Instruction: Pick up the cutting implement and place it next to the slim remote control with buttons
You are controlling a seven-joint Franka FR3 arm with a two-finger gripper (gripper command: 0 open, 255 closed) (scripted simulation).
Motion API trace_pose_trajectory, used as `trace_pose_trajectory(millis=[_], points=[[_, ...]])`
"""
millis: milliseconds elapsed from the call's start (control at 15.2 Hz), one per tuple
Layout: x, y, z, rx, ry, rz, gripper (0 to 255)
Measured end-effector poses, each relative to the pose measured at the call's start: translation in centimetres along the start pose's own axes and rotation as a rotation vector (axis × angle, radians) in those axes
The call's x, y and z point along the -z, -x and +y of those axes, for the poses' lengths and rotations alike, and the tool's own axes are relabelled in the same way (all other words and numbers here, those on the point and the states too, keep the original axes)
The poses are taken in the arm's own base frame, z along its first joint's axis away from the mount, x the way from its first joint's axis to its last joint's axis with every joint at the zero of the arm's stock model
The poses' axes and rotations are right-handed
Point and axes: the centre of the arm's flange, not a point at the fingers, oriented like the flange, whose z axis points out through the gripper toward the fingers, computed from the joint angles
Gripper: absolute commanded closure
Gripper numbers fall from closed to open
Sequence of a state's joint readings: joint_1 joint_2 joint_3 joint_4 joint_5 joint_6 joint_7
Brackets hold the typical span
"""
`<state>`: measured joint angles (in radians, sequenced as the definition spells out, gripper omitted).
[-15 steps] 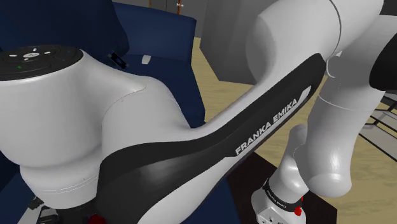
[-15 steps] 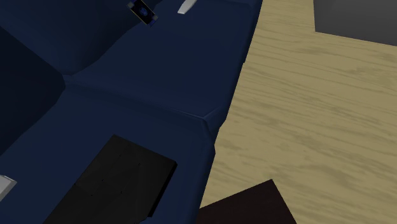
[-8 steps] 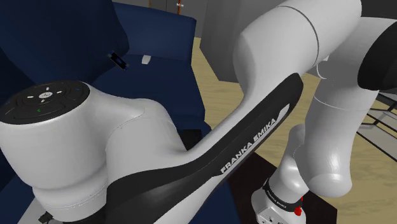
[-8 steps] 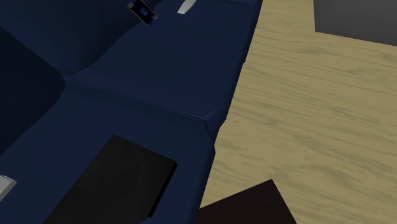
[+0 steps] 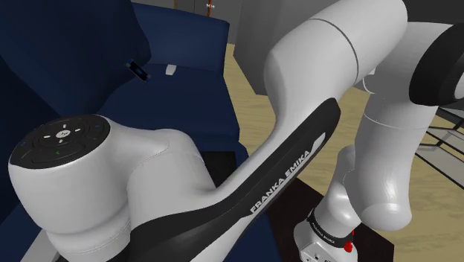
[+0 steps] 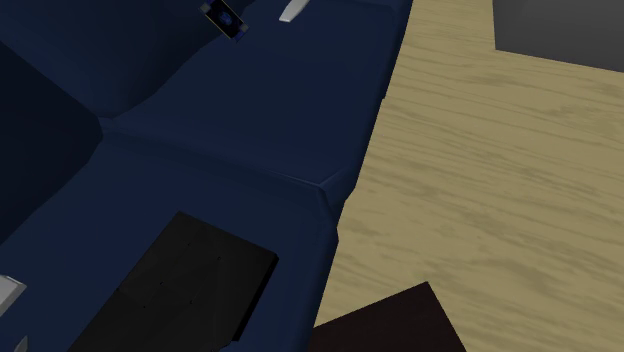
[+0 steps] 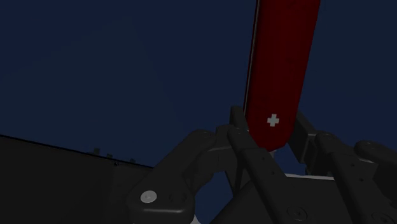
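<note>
My gripper is shut on a red pocket knife with a small white cross near its held end. The black fingers clasp that end, and the rest of the knife sticks out past them over dark blue upholstery. On the blue sofa far from the arm lie a small dark device with a blue face and a slim pale object, a short gap apart. The white arm takes up most of the shoulder view.
A black slab rests on the sofa seat near the arm. Light wooden floor runs beside the sofa, with a dark stand corner on it. A pale object sits at the second exterior view's left edge.
In the shoulder view the arm's near link and its round joint cap have swung lower and to the right. The second exterior view is unchanged.
</note>
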<state>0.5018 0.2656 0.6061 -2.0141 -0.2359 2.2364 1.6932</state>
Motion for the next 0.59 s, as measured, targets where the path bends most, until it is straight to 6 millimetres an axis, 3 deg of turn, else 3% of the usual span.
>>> trace_pose_trajectory(millis=[66,132,594], points=[[-0.01,0.01,0.0,0.0,0.0,0.0,255],[-0.02,0.01,0.01,0.0,0.0,0.0,0],[0.55,0.02,0.01,0.0,0.0,0.0,0]])
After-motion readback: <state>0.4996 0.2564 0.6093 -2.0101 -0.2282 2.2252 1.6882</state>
